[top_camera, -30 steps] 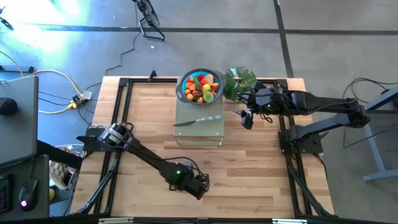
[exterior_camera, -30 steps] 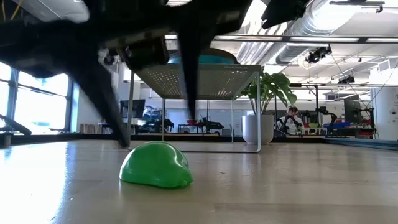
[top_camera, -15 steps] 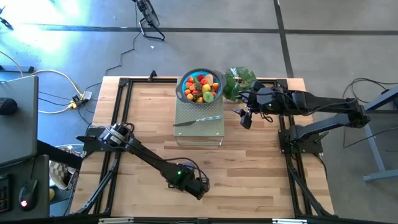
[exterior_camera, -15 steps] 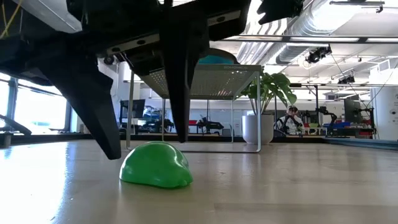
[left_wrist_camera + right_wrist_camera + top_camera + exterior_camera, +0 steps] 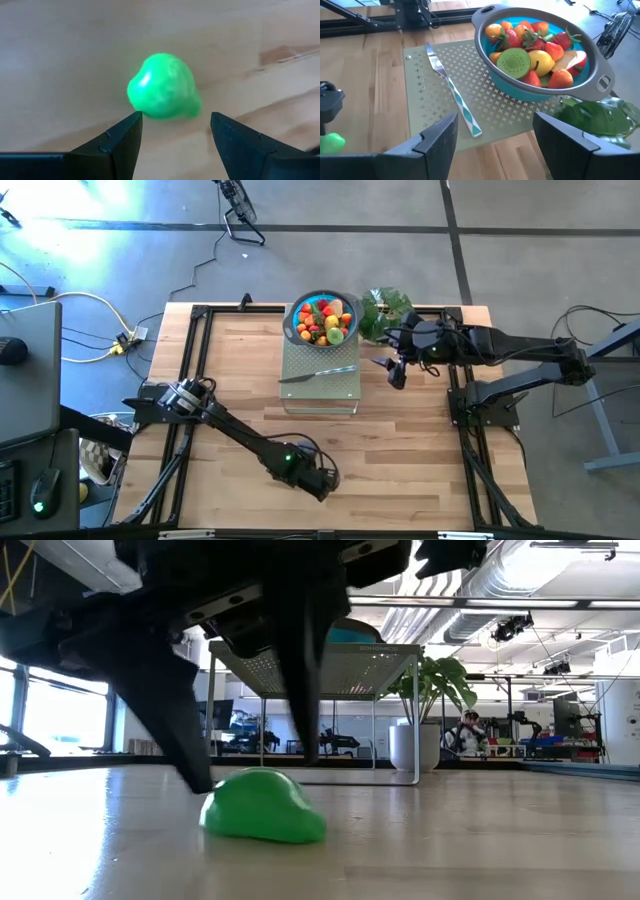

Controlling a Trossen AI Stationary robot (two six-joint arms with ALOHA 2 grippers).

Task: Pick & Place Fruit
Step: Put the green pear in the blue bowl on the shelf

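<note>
A small green fruit (image 5: 164, 87) lies on the wooden table near its front edge, also seen in the low view (image 5: 262, 808). My left gripper (image 5: 255, 755) points down over it, open, with one finger on each side of the fruit. My right gripper (image 5: 495, 125) hangs open in the air at the table's far right (image 5: 393, 372), holding nothing. A blue bowl (image 5: 300, 330) full of fruit (image 5: 535, 45) stands on a raised perforated tray (image 5: 320, 392). My left gripper comes at the green fruit from above. In the low view one fingertip (image 5: 200, 780) stands right at the fruit's upper side (image 5: 212, 802). I cannot tell whether it touches. The fruit rests on the table.
A slim knife (image 5: 318, 373) lies on the tray in front of the bowl. A leafy plant (image 5: 385, 310) stands right of the bowl, under my right arm. Black frame rails (image 5: 190, 380) run along the table's left and right sides. Bare wood surrounds the green fruit.
My left gripper has rolled about its own pointing line while staying over the green fruit, still open. The fruit has shifted a little toward the table's right edge and turned slightly on the wood.
</note>
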